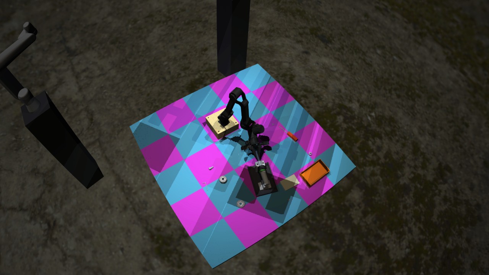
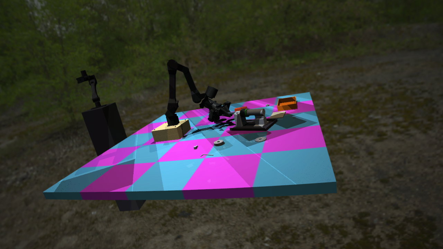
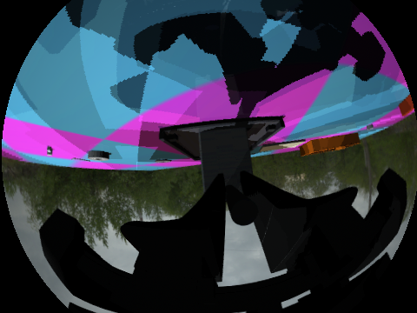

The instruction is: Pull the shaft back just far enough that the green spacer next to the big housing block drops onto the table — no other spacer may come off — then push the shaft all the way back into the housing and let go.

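Observation:
My gripper (image 1: 257, 155) (image 2: 231, 113) (image 3: 232, 176) is shut on the shaft, at the near side of the fixture. The shaft (image 3: 243, 211) shows as a dark rod with a round end between the fingers. It runs into a grey upright block (image 1: 260, 164) (image 2: 239, 120) (image 3: 226, 152) on the dark base plate (image 1: 272, 187) (image 2: 251, 128). Just beyond that block, a green ring (image 1: 262, 170) (image 2: 246, 112) sits up on the line of the shaft beside black parts. A thick grey cylinder (image 1: 264, 178) (image 2: 255, 112) follows, above a second support (image 2: 261, 121). No green spacer shows on the table.
An orange tray (image 2: 287, 107) (image 3: 332, 144) and a cream plate (image 1: 289, 182) (image 2: 277, 115) lie beyond the fixture. A red screwdriver (image 1: 292, 136) lies to one side. On the other side lie two metal discs, one thicker (image 2: 218, 143), a small bolt (image 1: 210, 167) (image 2: 195, 147) and a hex key (image 2: 206, 154).

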Controlling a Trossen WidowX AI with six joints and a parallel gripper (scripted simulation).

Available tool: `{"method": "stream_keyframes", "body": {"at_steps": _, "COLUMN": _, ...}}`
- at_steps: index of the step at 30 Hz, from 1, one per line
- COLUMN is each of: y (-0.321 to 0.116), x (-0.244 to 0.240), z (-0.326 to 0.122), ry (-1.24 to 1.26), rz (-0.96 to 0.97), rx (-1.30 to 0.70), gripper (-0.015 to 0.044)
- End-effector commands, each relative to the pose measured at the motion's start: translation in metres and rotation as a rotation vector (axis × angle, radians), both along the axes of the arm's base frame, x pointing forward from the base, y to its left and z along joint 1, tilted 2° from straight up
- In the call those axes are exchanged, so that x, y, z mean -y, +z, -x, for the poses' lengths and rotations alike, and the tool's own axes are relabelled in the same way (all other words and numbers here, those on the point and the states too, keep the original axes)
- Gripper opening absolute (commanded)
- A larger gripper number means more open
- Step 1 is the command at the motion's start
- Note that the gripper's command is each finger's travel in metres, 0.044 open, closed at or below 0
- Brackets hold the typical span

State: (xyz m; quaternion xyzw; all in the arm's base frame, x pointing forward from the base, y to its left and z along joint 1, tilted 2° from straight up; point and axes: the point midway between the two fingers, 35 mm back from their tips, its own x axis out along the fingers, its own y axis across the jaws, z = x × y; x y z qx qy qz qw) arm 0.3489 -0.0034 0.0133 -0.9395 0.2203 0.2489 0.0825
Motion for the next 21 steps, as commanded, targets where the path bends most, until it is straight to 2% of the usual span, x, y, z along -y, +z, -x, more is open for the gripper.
{"method": "stream_keyframes", "body": {"at_steps": 1, "y": -0.0003, "x": -0.0002, "z": 0.0010, "ry": -0.002, "rz": -0.002, "rx": 0.000, "gripper": 0.0000}}
{"method": "stream_keyframes", "body": {"at_steps": 21, "y": -0.0004, "x": -0.0012, "z": 0.0029, "ry": -0.002, "rz": -0.002, "rx": 0.000, "gripper": 0.0000}}
